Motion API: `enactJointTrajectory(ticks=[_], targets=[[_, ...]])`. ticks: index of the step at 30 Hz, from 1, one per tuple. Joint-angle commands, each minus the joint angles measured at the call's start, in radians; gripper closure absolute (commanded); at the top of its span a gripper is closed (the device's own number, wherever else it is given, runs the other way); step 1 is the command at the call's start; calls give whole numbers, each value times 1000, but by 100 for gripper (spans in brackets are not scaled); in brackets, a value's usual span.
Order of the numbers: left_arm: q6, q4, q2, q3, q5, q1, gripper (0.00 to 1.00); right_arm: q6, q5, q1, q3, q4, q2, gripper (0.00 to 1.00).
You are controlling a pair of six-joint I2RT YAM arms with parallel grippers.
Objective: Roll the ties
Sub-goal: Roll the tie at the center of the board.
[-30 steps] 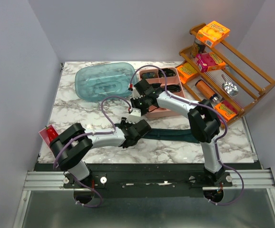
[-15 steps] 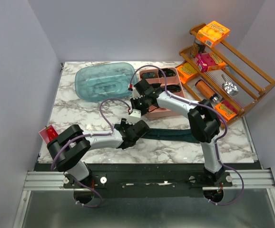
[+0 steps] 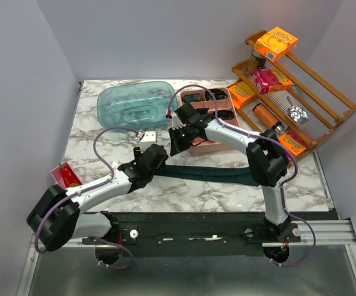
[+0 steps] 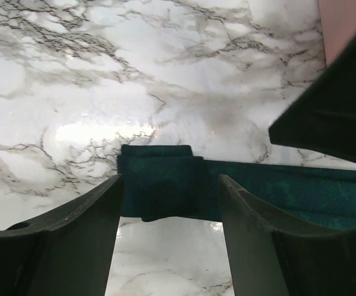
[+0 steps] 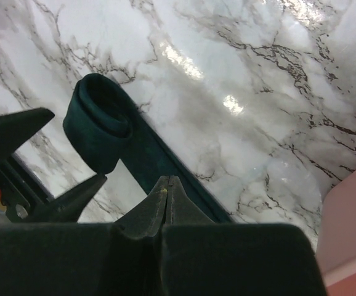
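Note:
A dark teal tie [image 3: 215, 174] lies flat across the marble table, its left end turned into a small roll [image 4: 159, 185]. The roll also shows in the right wrist view [image 5: 98, 126]. My left gripper [image 3: 151, 158] is open, and in its own view [image 4: 170, 179] the fingers stand just short of the roll, one to each side, not touching it. My right gripper [image 3: 178, 139] is shut and empty, and in its own view [image 5: 167, 180] it hovers over the flat strip just right of the roll. The left fingers [image 5: 73, 194] show there too.
A pink compartment tray [image 3: 210, 147] with dark coils inside stands behind the right gripper. A teal plastic tub [image 3: 132, 105] sits at the back left. A wooden rack [image 3: 326, 98] with snack boxes is at the right. A red item [image 3: 65, 176] lies at the left edge.
My left arm has raised its gripper a little, keeping it over the tie's end by the small roll. The right gripper has barely moved.

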Motion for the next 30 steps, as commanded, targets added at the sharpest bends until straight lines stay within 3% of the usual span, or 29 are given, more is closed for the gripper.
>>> enactJointTrajectory(ticks=[1,8,18,30], targets=[[-27,72,-113,-75,163,110,28,-15,-52,15,-13,36,-73,96],[-91,109,-199,-163,318,257,27,-15,-88,56,19,47,-69,96],[-148,258,-243,-288,620,495,23,-1,-114,112,95,56,60,96],[-145,382,-167,-344,706,537,24,-7,-25,110,85,45,119,96]])
